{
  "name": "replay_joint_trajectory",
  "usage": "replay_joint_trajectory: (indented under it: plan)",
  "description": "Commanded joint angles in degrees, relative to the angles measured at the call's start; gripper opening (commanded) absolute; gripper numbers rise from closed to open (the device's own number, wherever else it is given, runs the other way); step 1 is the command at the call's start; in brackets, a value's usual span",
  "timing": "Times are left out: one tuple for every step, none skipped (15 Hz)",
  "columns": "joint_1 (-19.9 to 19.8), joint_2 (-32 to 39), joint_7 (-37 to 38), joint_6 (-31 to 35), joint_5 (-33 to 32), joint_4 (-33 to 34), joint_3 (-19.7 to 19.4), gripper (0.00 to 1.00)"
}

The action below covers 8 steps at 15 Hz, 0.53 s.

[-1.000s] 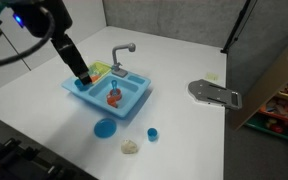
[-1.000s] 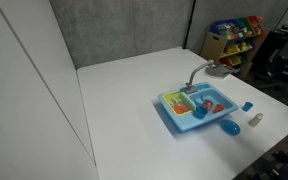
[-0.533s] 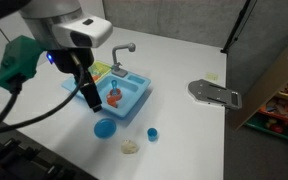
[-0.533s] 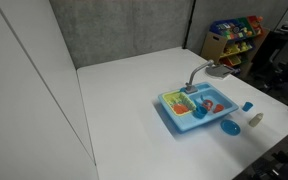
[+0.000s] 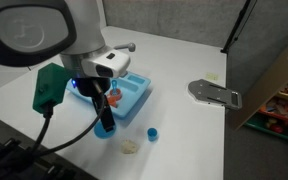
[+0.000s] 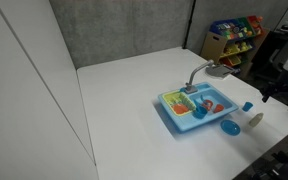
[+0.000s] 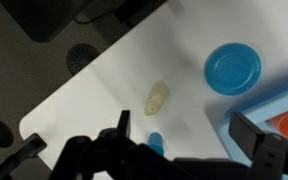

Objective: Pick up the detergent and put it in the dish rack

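Note:
The detergent (image 7: 157, 96) is a small cream-beige lumpy bottle lying on the white table; it shows in both exterior views (image 5: 131, 147) (image 6: 256, 119). My gripper (image 7: 189, 135) is open and empty. It hangs above the table with the detergent ahead of its fingers, apart from them. In an exterior view the gripper (image 5: 104, 124) is high above the table, beside the sink's front edge. The yellow-green dish rack (image 6: 181, 103) forms one end of the light-blue sink unit (image 6: 209, 116). In the view with the arm in front, the arm hides the rack.
A flat blue plate (image 7: 233, 68) (image 6: 229, 127) and a small blue cup (image 7: 155, 143) (image 5: 152, 132) lie near the detergent. A red-orange item (image 5: 114, 97) sits in the basin under a grey faucet (image 5: 124, 50). A grey flat object (image 5: 214, 93) lies further off.
The arm has swung from above the sink's rack end, across the basin, down to a point still well above the table in front of the sink, closer to the detergent. The objects have not moved.

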Motion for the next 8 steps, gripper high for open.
replay_joint_trajectory:
  plan:
    - [2.0,0.9,0.5,-0.1,-0.1,0.6,-2.2,1.0]
    - [2.4,1.5,0.5,-0.1,-0.1,1.0,-2.5,1.0]
    - [2.6,1.7,0.5,-0.1,-0.1,1.0,-2.7,1.0]
    - [2.8,1.7,0.5,-0.1,-0.1,0.9,-2.8,1.0]
    - [2.9,1.7,0.5,-0.1,-0.1,0.9,-2.9,1.0]
    - [3.0,1.7,0.5,-0.1,-0.1,0.9,-2.9,1.0]
    - [2.9,1.7,0.5,-0.1,-0.1,0.9,-2.9,1.0]
    - [2.9,2.3,2.3,0.3,-0.6,1.6,-3.1,1.0]
